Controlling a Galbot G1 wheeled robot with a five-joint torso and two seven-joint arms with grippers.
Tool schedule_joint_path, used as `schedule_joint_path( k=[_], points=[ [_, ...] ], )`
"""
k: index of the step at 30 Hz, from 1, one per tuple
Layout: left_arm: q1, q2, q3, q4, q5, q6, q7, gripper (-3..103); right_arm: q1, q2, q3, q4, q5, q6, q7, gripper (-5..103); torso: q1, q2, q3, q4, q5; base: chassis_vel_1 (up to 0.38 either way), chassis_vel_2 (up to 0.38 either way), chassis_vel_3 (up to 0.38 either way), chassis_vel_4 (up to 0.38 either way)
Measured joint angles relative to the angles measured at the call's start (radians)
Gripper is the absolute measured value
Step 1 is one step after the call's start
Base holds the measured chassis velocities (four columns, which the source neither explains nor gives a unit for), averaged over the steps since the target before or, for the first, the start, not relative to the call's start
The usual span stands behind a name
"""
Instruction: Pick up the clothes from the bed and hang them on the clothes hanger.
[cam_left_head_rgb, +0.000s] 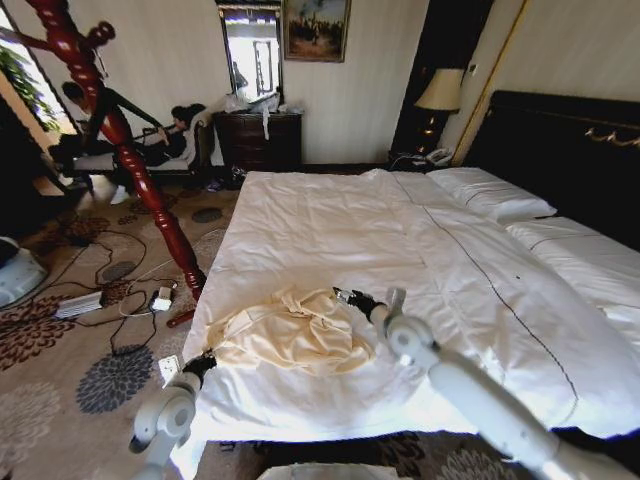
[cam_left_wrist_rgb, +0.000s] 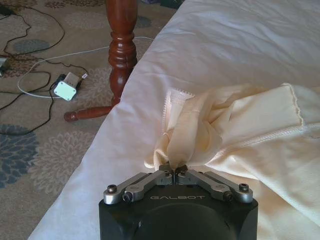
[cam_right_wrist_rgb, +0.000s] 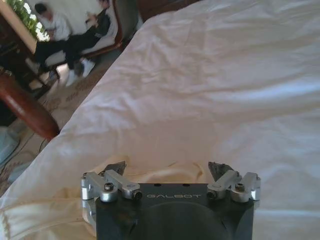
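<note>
Left pincer (cam_left_wrist_rgb: 173, 172) is pressed together on a gathered fold of the cream-yellow garment (cam_left_wrist_rgb: 240, 130), pinching the cloth where it bunches nearest the bed's left side edge. That low grip at the margin looks chosen so the thin fabric can be drawn up without dragging the white duvet (cam_left_wrist_rgb: 225, 45) with it. In the head view this pincer (cam_left_head_rgb: 200, 364) sits at the near-left edge of the bed (cam_left_head_rgb: 330, 215), with the garment (cam_left_head_rgb: 292, 332) lying crumpled just inboard of it, close to the foot end.

Right pincer (cam_right_wrist_rgb: 171, 172) is spread wide, its jaws apart and holding nothing, hovering over the duvet just beyond the garment's far hem (cam_right_wrist_rgb: 50, 212); from the head camera it (cam_left_head_rgb: 350, 297) stands at the garment's right-hand margin, probably placed to take a second hold.

Room to lift is open above the bed and toward its middle. Beside the left edge a turned red wooden post (cam_left_head_rgb: 130, 165) rises, its foot (cam_left_wrist_rgb: 90, 114) on the carpet among cables, so swinging outward there is tighter.
</note>
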Motion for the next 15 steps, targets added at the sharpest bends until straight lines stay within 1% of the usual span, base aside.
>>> schedule_joint_path(
  k=[1,2,4,6,7,9,13,15],
  points=[
    [0.002,-0.011,0.000,-0.006,0.008,0.001,0.001,0,0.046,0.016,-0.023,-0.043,0.012,-0.025,-0.009,95,0.000,0.000,0.000,0.0001,0.0000,0.000,0.000,0.000,0.000],
    [0.002,-0.011,0.000,-0.006,0.008,0.001,0.001,0,0.046,0.016,-0.023,-0.043,0.012,-0.025,-0.009,95,0.000,0.000,0.000,0.0001,0.0000,0.000,0.000,0.000,0.000],
    [0.008,-0.027,0.000,-0.017,0.017,0.004,0.001,0,0.102,0.049,-0.045,-0.113,0.053,-0.075,-0.008,100,0.000,0.000,0.000,0.0002,0.0002,0.000,0.000,0.000,0.000],
    [0.015,-0.040,-0.002,-0.029,0.024,0.007,0.001,0,0.131,0.080,-0.055,-0.168,0.121,-0.123,0.027,100,0.000,0.000,0.000,0.0000,0.0000,0.000,0.000,0.000,0.000],
    [0.017,-0.044,-0.004,-0.033,0.026,0.007,0.001,0,0.134,0.092,-0.058,-0.188,0.150,-0.132,0.040,100,0.000,0.000,0.000,-0.0001,0.0002,0.000,0.000,0.000,0.000],
    [0.019,-0.048,-0.006,-0.036,0.029,0.008,0.001,0,0.135,0.102,-0.059,-0.207,0.165,-0.136,0.047,100,0.000,0.000,0.000,-0.0002,0.0003,0.000,0.000,0.000,0.000],
    [0.021,-0.060,-0.009,-0.039,0.039,0.008,0.001,0,0.128,0.125,-0.058,-0.266,0.157,-0.133,0.042,100,0.000,0.000,0.000,-0.0002,0.0002,0.000,0.000,0.000,0.000],
    [0.021,-0.067,-0.007,-0.039,0.045,0.010,0.001,0,0.121,0.133,-0.056,-0.313,0.104,-0.125,0.005,100,0.000,0.000,0.000,-0.0003,0.0002,0.000,0.000,0.000,0.000]
  ],
)
